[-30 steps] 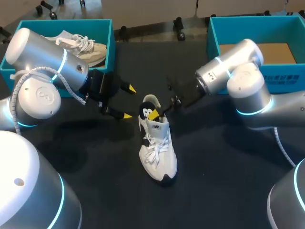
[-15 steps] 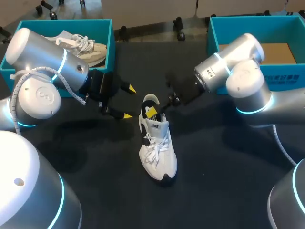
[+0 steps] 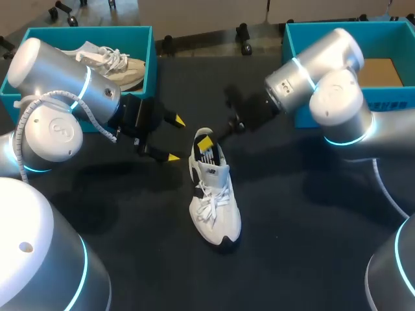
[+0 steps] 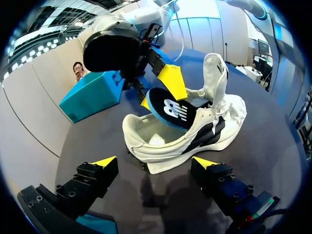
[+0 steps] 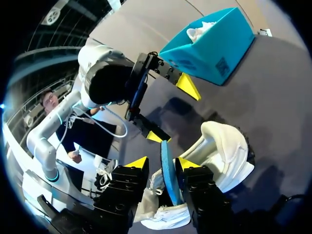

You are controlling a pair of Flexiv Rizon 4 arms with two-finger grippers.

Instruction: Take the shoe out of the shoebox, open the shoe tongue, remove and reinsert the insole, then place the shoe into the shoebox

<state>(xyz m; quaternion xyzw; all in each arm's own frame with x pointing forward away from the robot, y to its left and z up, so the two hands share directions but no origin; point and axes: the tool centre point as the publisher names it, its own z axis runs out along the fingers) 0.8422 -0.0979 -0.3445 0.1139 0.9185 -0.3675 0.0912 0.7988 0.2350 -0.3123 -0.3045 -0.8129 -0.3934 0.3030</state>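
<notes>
The white sneaker [image 3: 214, 194] lies mid-table, toe toward 6 o'clock. Its black insole [image 4: 170, 109] stands partly out of the heel, between my right gripper [image 5: 163, 163] fingers, which come in from 2 o'clock. My left gripper [image 3: 174, 138] hovers at the shoe's 10 o'clock, fingers spread.

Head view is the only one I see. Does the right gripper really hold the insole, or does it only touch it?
Observer: It does not hold it. The right wrist view shows the insole standing on edge between both fingers of the right gripper, and a gap shows between the left finger and the insole.
Operator: Is the insole fully out of the shoe?
Observer: No. In the left wrist view its lower end is inside the opening of the shoe.
Operator: And the tongue?
Observer: The tongue stands upright and leaves the opening uncovered.
</notes>
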